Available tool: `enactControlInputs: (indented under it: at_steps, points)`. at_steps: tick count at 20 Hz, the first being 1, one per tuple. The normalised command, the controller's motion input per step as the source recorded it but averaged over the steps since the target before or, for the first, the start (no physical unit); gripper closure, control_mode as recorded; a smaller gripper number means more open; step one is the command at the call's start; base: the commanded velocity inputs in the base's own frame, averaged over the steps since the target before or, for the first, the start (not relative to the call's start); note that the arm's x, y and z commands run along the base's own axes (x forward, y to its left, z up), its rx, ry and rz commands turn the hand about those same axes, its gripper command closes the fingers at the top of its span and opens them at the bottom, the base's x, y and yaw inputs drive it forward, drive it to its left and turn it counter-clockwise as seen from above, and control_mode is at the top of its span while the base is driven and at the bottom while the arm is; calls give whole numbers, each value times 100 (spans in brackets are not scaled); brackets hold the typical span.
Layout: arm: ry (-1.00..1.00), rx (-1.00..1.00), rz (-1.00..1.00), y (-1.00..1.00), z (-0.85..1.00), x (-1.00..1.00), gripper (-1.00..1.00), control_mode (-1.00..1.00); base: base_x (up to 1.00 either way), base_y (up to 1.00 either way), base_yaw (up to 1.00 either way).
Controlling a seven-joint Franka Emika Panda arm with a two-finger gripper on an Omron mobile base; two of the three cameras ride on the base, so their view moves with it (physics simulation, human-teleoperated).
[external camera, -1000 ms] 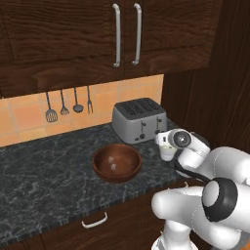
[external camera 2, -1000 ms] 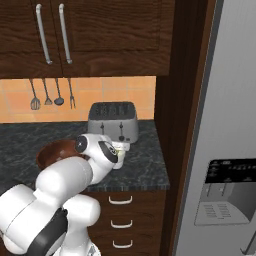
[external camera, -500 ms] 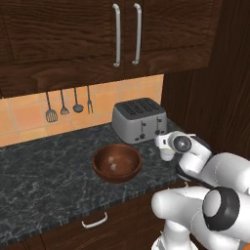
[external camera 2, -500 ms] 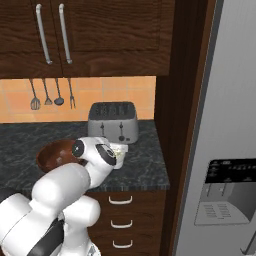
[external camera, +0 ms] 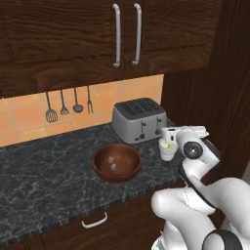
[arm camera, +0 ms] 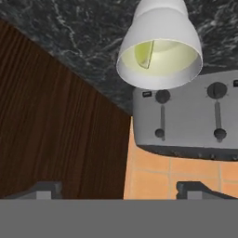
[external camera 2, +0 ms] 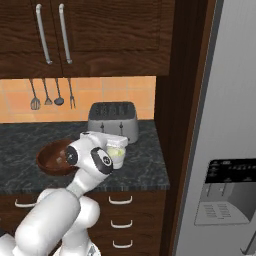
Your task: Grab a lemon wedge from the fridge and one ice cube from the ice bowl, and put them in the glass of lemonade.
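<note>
The pincer (arm camera: 118, 190) stands wide apart and holds nothing; in the hand view its two dark fingertips (arm camera: 44, 189) sit far out toward either side with bare space between them. Directly ahead of the pincer along its line of sight is the glass of lemonade (arm camera: 159, 51), its open mouth facing the camera. Inside it the lemon wedge (arm camera: 144, 55) lies against the inner wall, a small yellow-green piece resting on the pale liquid, apart from the fingertips. Just beyond the glass stands the silver toaster (arm camera: 186, 121), its levers and dials turned toward the pincer.

From the left base view the pincer (external camera: 171, 133) hangs just above the glass of lemonade (external camera: 167, 149), which stands on the dark marbled counter (external camera: 44, 171) near the toaster (external camera: 138, 118). To the pincer's left, well clear of it, sits the ice bowl (external camera: 117, 162).

In the right base view the pincer (external camera 2: 114, 141) hangs over the glass (external camera 2: 117, 156), the ice bowl (external camera 2: 52, 156) lies behind the arm on its far side, and the fridge (external camera 2: 225, 125) rises well off to the other side.
</note>
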Motion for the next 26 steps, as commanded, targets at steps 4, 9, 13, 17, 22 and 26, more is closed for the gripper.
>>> enactControlInputs:
  at_steps: [4, 9, 13, 17, 22, 26]
  points:
    - [2, 12, 0, 0, 100, -49, -100, -100, 0, 0, 0]
    - [18, 14, 0, 0, 100, -52, -100, -100, 0, 0, 0]
    - [17, 19, 0, 0, 100, -44, -100, -100, 0, 0, 0]
    - [25, 12, -1, 16, 53, -46, -100, -100, 0, 0, 0]
    - [52, 5, -3, 62, -14, -41, -100, -100, 0, 0, 0]
    - [51, 3, 8, 63, -26, -29, -100, -100, 0, 0, 0]
